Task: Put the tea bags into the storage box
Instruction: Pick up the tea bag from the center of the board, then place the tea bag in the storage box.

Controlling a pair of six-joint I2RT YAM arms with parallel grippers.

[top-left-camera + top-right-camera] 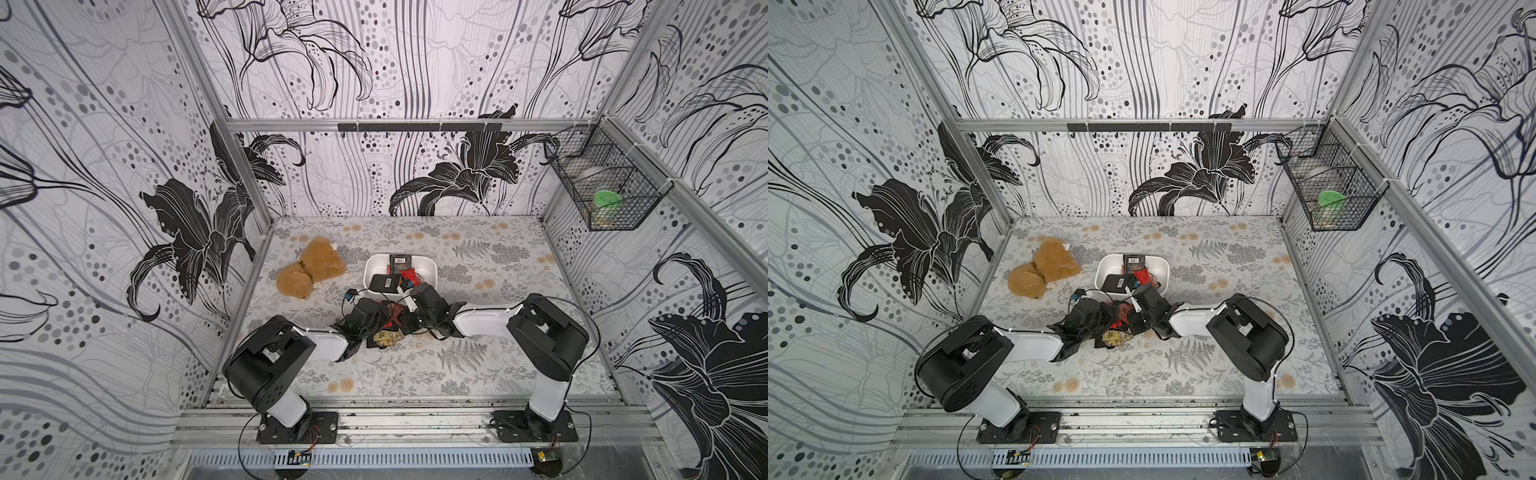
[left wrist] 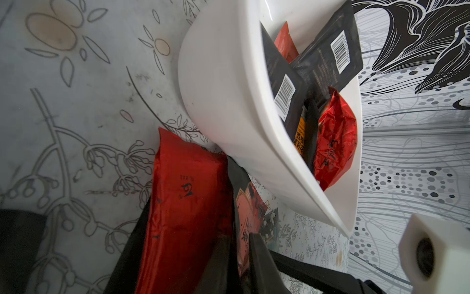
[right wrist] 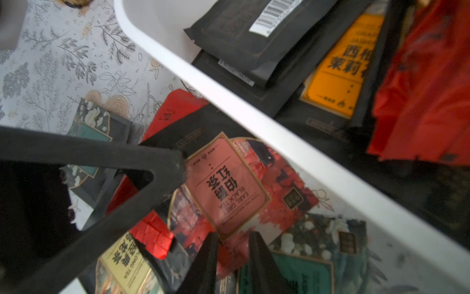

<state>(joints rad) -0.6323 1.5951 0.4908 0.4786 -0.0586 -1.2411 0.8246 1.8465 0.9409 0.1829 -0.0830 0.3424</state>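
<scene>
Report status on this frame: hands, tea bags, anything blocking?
Right hand pinching pink-label tea bag in pile beside storage box. Left hand at same bag, grip unclear. Several bags boxed. Hands crowd each other.

Just outside the storage box (image 3: 254, 121), a tea bag with a pink label (image 3: 223, 188) reads "EARL GRE" and "BLACK TEA", one with a yellow label (image 3: 122, 264) ends in "LONG TEA", and inside the box an orange label (image 3: 340, 63) shows Chinese signs and a black tea bag (image 3: 236, 38) has a barcode.
</scene>
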